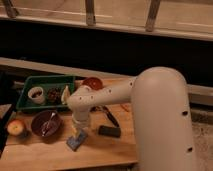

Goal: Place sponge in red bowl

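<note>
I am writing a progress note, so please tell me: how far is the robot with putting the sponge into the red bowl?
Done: nothing visible yet; the sponge lies on the wooden table, apart from the red bowl near the green tray. In hand: the pincer hangs just above the sponge. Left: grasp it, lift it, carry it to the bowl and release.
</note>
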Available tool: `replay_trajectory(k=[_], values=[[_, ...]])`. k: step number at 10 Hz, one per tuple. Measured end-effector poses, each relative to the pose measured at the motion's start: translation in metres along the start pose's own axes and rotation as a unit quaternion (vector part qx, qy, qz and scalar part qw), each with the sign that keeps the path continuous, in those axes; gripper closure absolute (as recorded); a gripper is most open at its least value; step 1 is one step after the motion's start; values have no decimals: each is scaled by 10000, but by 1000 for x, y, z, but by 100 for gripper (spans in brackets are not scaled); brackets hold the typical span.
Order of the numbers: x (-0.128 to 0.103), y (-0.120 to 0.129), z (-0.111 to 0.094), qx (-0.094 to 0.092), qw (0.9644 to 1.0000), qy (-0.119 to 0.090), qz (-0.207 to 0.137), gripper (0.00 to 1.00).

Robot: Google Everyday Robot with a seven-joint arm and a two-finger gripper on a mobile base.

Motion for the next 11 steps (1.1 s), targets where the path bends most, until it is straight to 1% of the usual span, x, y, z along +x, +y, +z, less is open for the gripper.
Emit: replay_trajectory(k=[1,2,5,6,8,11], values=[[0,3,3,-24,10000,21,-45,51],[0,7,4,-49,9999,22,-112,62],[1,9,4,-87,9998,-24,-160,94],[2,8,3,-81,9998,-39,-201,99],[4,3,-5,-58,9997,-102,-208,100],[5,-9,-23,-10,9994,-283,-210,100]])
